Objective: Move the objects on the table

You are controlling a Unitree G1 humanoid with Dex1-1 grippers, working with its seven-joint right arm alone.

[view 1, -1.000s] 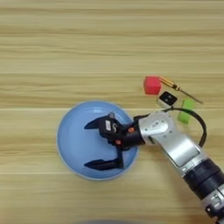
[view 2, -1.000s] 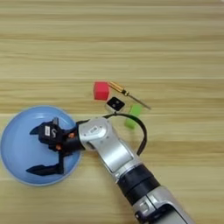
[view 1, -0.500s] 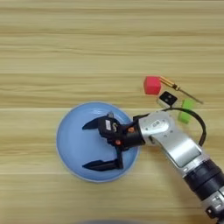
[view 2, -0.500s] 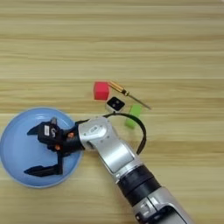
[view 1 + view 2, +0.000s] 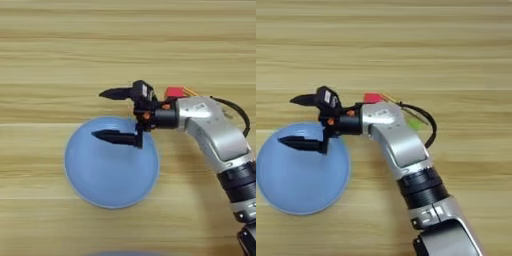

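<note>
Overhead, a light wooden table (image 5: 60, 45) fills the view, its plank grain running side to side. A large round light-blue plate (image 5: 112, 177) lies flat toward the near edge, and nothing rests in it. The robot's silver right forearm (image 5: 215, 135) reaches in from the lower right and bends left, so its gripper (image 5: 112, 115) sits over the plate's far rim. Its two black fingers are spread wide apart and grasp nothing; one fingertip (image 5: 107, 93) points over bare wood just beyond the plate, the other lies over the plate's inner surface. Behind the wrist, a small red block (image 5: 174, 92) peeks out, mostly hidden by the arm. A sliver of lime-green block (image 5: 415, 123) shows beside the arm. The black cube is not visible, probably because the arm covers it.
</note>
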